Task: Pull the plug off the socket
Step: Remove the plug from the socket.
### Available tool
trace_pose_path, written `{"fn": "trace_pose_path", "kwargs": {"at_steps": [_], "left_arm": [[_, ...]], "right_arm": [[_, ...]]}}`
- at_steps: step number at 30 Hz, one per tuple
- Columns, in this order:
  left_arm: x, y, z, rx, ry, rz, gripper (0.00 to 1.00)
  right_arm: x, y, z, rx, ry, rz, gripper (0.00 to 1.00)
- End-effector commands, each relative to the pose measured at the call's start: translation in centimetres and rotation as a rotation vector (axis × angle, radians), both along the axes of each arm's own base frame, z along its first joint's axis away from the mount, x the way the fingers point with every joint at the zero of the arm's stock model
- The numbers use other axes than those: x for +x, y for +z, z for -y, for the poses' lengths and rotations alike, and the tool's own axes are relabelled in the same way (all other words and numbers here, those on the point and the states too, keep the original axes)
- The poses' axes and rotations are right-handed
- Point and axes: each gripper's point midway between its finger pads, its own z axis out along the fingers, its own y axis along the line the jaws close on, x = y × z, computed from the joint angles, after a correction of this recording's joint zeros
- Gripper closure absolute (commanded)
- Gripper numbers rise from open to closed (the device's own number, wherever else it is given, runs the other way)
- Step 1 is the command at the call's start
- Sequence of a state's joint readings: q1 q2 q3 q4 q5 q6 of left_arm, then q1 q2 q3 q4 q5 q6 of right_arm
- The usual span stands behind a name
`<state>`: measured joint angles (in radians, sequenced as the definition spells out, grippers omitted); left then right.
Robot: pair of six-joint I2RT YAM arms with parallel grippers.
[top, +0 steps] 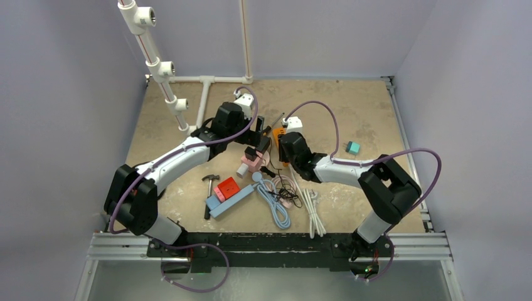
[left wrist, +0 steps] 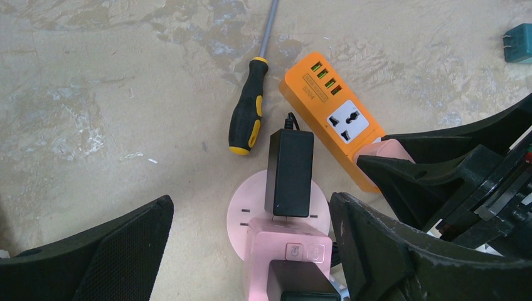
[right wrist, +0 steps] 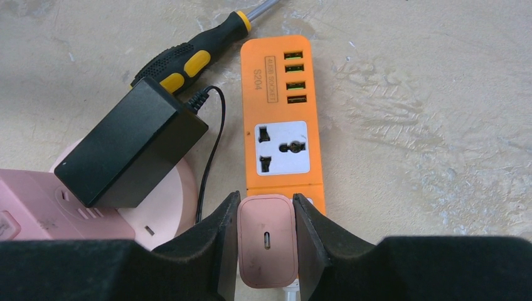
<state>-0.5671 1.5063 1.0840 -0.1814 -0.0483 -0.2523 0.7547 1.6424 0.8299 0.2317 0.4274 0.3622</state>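
Observation:
An orange power strip (right wrist: pixel 279 94) lies on the table with a pink charger plug (right wrist: pixel 266 248) in its near socket. My right gripper (right wrist: pixel 266 241) is shut on that pink plug, one finger on each side. A pink socket cube (left wrist: pixel 290 251) on a round pink base (left wrist: pixel 248 207) holds a black adapter (left wrist: pixel 290 172), its prongs partly showing. My left gripper (left wrist: pixel 251 257) is open, its fingers straddling the pink cube; the right finger is close and the left finger is well apart. In the top view, both grippers meet near the strip (top: pixel 278 135).
A black-and-yellow screwdriver (left wrist: pixel 246 116) lies beside the strip. A hammer (top: pixel 209 188), red block (top: pixel 228 187), blue strip (top: pixel 233 200), blue cable (top: pixel 276 200) and white cable (top: pixel 312 207) lie nearer. A teal plug (top: pixel 353 148) sits right. White pipes (top: pixel 163 69) stand back left.

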Motion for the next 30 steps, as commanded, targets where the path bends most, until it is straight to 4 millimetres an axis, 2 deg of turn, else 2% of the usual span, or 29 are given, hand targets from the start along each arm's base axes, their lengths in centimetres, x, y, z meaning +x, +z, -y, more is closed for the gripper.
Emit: {"fn": "trace_pose_path", "kwargs": {"at_steps": [1, 10, 30], "left_arm": [[0.4, 0.7, 0.4, -0.034, 0.002, 0.01, 0.05], [0.4, 0.7, 0.4, -0.033, 0.002, 0.01, 0.05], [0.4, 0.7, 0.4, -0.034, 0.001, 0.008, 0.05]], "right_arm": [[0.5, 1.5, -1.0, 0.022, 0.025, 0.033, 0.92], [0.3, 2.1, -1.1, 0.036, 0.041, 0.048, 1.0], [0.0, 3.9, -0.7, 0.072, 0.035, 0.097, 1.0]]}}
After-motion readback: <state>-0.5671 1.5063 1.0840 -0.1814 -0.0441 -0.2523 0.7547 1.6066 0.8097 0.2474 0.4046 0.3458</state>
